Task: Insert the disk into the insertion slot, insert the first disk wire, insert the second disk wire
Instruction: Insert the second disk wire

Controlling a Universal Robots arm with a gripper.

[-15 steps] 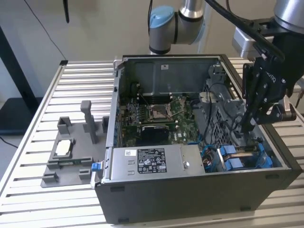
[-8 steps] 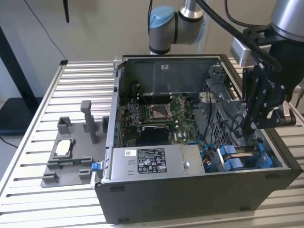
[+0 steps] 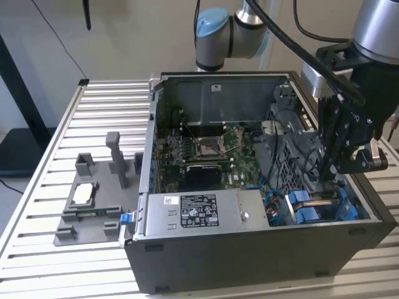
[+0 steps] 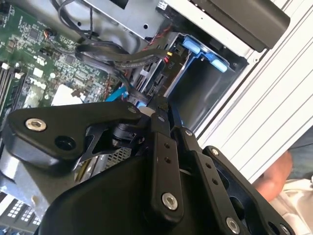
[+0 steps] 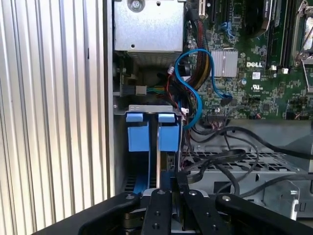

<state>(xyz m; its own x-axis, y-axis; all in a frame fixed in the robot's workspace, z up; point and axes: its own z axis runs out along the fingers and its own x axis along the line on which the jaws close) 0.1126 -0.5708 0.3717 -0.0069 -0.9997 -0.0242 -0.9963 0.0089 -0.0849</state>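
Exterior view: gripper [image 3: 341, 163] down inside the computer case [image 3: 249, 261] over the insertion slot [image 3: 321, 205] with its blue rails, jaws closed on the plug of a disk wire, beside the disk [image 5: 160, 169] standing in the bay

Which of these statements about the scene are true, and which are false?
1. The gripper is at the insertion slot with blue rails. True.
2. The computer case is closed by a cover. False: it is open, and the motherboard shows.
3. The case stands on a slatted metal table. True.
4. The grey fixture lies at the exterior view's right of the case. False: it lies at the exterior view's left.
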